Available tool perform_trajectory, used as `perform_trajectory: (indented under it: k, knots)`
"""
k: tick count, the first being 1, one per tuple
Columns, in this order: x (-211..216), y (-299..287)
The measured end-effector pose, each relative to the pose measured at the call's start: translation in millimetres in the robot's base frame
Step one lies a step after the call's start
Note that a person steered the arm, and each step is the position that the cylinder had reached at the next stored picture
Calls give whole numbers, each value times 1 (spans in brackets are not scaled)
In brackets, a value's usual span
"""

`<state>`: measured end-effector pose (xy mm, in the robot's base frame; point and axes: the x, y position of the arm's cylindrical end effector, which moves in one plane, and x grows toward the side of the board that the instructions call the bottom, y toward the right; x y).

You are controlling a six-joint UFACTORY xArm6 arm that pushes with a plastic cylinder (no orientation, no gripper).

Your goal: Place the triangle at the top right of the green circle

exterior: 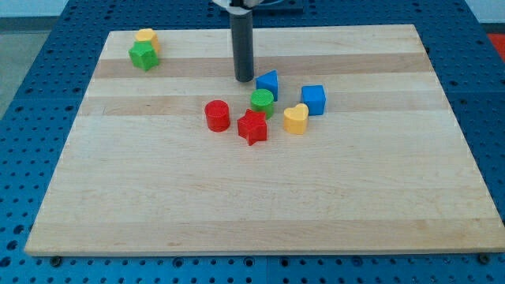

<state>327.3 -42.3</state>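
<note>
A blue triangle [268,82] lies near the board's middle, just above and slightly right of the green circle [262,102], touching or nearly touching it. My tip [245,79] stands just to the left of the blue triangle, close to it, and above-left of the green circle.
A red cylinder [217,115] and a red star [252,127] lie below-left of the green circle. A yellow heart [296,119] and a blue cube [313,99] lie to its right. A green star-shaped block [144,55] and a yellow block [147,37] sit at the wooden board's [260,213] top left.
</note>
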Motion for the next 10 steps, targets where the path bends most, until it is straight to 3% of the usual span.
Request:
perform_trajectory:
  k: [3,5,10]
  knots:
    - [31,-7]
    - [23,28]
    - [-6,48]
